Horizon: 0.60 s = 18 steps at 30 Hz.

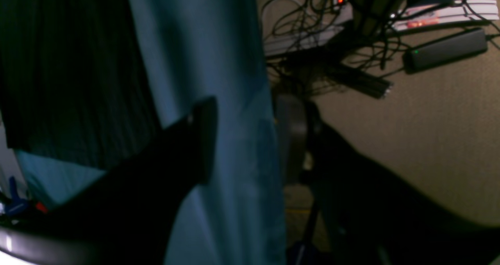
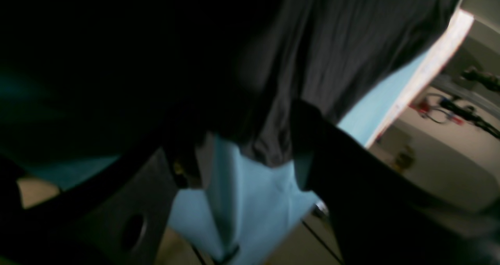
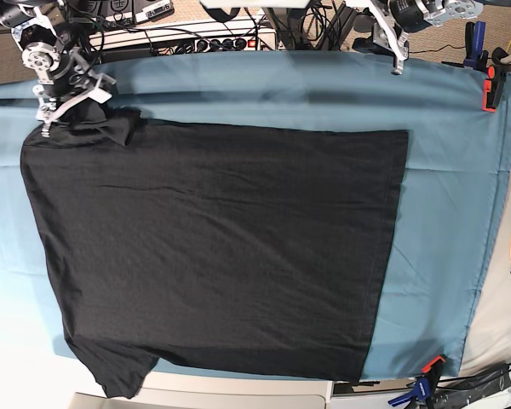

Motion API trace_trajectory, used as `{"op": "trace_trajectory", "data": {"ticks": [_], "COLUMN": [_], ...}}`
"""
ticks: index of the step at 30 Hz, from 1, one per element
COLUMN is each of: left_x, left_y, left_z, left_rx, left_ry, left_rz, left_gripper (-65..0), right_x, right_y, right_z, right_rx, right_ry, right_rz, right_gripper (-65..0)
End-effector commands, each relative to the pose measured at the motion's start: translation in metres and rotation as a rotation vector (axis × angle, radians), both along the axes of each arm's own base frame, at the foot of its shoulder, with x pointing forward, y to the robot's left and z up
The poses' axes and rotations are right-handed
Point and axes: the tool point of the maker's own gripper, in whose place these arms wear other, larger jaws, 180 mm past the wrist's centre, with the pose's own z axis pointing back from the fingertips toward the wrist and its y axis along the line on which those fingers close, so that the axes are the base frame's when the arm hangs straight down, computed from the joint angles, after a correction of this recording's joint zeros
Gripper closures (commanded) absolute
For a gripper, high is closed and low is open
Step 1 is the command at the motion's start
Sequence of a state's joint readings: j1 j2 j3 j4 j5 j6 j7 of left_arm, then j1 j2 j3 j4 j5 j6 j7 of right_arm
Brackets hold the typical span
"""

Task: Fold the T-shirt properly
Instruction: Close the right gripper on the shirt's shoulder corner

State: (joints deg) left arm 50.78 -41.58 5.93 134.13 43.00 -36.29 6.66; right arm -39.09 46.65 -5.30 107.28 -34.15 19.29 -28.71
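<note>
Seen from above, the right gripper (image 3: 68,106) sits at the far-left corner of the spread shirt (image 3: 221,247), directly over the bunched sleeve (image 3: 111,128). Its wrist view shows dark folds of shirt (image 2: 343,42) lying between two well-parted fingers (image 2: 312,140), with blue cloth (image 2: 250,202) below; whether the pads actually pinch the fabric cannot be told, and the wide spread reads as released rather than clenched.

The shirt lies flat and plain side up on the cloth (image 3: 443,256), its long axis running left to right across the table, hem toward the right, the near sleeve (image 3: 119,375) hanging at the front edge. No fold looks made yet.

Further right, the left gripper (image 3: 398,51) hangs past the far edge of the table, well apart from the shirt's hem corner (image 3: 404,135), which lies toward the camera from it. Its wrist view catches two dark fingers (image 1: 203,140) over draped cloth (image 1: 218,101) and a strip of shirt (image 1: 78,81), holding nothing and standing open.

The coming move likely turns on this: the right arm is already at the fabric, while the left must travel inward to the hem before any paired lift along the far edge.
</note>
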Motion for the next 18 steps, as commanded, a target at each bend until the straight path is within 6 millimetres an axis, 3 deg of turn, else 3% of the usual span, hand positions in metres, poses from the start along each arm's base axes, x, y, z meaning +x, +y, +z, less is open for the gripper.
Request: {"op": "trace_trajectory", "data": {"ticks": [1,6,18], "left_x": [-0.002,-0.002,-0.002], "left_y": [-0.004,-0.005,-0.005], "left_z": [0.006,0.006,0.006], "left_rx": [-0.025,-0.03,-0.03], "left_ry": [0.0,0.005,0.005], "left_rz": [-0.007,-0.003,-0.003], "left_gripper": [-26.3,-26.3,-26.3], "right_x": [0.011,0.017,0.02], "right_y": [0.007,0.02,0.015], "right_z": [0.013,0.024,0.029], "right_rx": [0.013,0.031,0.011], "right_ry": [-0.046,-0.08,-0.111], "right_rz": [0.027,0.046,0.026], "right_gripper": [-31.3,-31.3,-30.9]}}
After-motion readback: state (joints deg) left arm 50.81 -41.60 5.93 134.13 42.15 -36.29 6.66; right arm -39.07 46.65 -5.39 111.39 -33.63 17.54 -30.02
